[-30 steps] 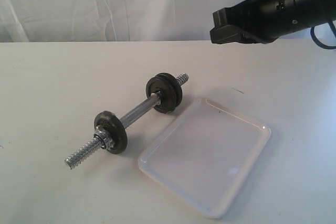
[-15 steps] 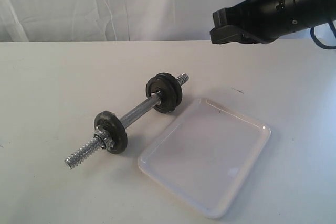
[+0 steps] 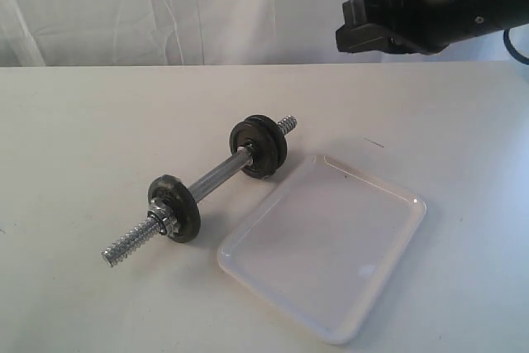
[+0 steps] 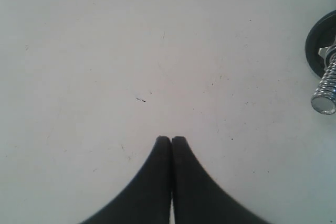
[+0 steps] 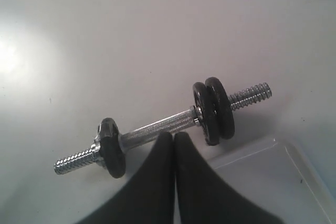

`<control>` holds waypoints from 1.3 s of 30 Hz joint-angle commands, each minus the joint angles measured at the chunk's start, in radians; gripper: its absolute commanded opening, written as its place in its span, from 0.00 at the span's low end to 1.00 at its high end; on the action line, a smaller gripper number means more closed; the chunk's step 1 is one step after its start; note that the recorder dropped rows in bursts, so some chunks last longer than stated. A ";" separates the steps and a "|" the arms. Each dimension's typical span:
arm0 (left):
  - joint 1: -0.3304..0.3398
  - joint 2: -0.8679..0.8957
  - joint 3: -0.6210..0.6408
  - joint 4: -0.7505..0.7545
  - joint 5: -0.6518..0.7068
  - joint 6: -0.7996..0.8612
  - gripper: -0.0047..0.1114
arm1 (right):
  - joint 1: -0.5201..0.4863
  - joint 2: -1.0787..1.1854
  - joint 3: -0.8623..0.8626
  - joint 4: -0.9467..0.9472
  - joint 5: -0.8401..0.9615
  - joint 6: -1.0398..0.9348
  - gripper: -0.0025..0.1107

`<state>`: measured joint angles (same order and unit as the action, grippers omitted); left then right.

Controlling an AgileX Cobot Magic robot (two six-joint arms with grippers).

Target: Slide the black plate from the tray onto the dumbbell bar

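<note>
The dumbbell bar [image 3: 216, 178] lies on the white table, left of the tray [image 3: 331, 332]. A pair of black discs [image 3: 259, 147] sits near its far threaded end. A single black disc [image 3: 174, 208] with a metal collar [image 3: 159, 219] sits near its near end. The tray holds nothing; which disc is the black plate I cannot tell. My right gripper [image 5: 174, 135] is shut and empty, hovering above the bar [image 5: 157, 128] and the tray [image 5: 262, 177]. My left gripper [image 4: 171, 139] is shut and empty over bare table, with the bar's threaded end [image 4: 326, 90] off to one side.
The right arm [image 3: 438, 6] hangs high at the upper right of the exterior view. A white curtain [image 3: 165, 6] backs the table. The left arm is outside the exterior view.
The right arm has shifted slightly to the right and up in the exterior view. The bar, discs and tray have not moved.
</note>
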<state>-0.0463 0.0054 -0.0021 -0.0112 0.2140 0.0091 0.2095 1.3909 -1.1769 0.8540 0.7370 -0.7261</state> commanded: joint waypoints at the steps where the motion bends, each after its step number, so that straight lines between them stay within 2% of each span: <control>1: 0.003 -0.005 0.002 -0.003 -0.003 -0.009 0.04 | 0.005 -0.129 0.003 0.003 -0.005 0.001 0.02; 7: 0.003 -0.005 0.002 -0.003 -0.003 -0.009 0.04 | 0.005 -0.419 0.003 0.005 -0.009 0.001 0.02; 11: 0.003 -0.005 0.002 -0.003 -0.003 -0.009 0.04 | 0.005 -0.515 0.003 0.005 -0.009 0.001 0.02; 25: 0.003 -0.005 0.002 -0.003 -0.003 -0.009 0.04 | 0.005 -0.623 0.018 0.007 -0.012 0.001 0.02; 30: 0.003 -0.005 0.002 -0.003 -0.003 -0.009 0.04 | 0.005 -0.719 0.143 0.007 -0.085 0.001 0.02; 39: 0.003 -0.005 0.002 -0.003 -0.003 -0.009 0.04 | 0.005 -0.916 0.452 0.007 -0.088 0.001 0.02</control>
<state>-0.0463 0.0054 -0.0021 -0.0112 0.2140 0.0091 0.2095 0.5214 -0.8104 0.8560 0.6558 -0.7261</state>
